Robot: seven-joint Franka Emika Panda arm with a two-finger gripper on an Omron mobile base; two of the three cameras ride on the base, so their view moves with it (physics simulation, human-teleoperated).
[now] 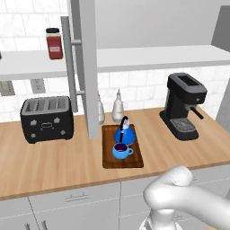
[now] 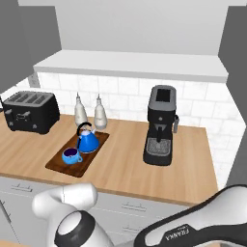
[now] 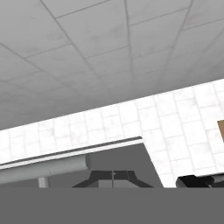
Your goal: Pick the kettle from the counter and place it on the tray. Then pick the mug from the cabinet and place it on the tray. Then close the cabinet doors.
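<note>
Both pieces are already on the tray [image 1: 108, 161]: the kettle [image 1: 125, 134] stands at its back half and the mug [image 1: 121, 151] just in front of it, close but seemingly not touching, so the tray steps look done to me. What remains, I judge, is shutting the cabinet doors. One door [image 1: 89, 67] stands open edge-on above the tray's left end, its long bar handle [image 1: 69, 63] on the toaster [image 1: 46, 118] side. In my hand view I look up along a grey door edge [image 3: 144, 168] and a bar handle [image 3: 43, 171] just ahead of my gripper [image 3: 113, 179], with wall tiles beyond. My fingertips barely show at the bottom, so I cannot tell how wide they stand. The coffee machine [image 1: 184, 105] sits well off to the right.
</note>
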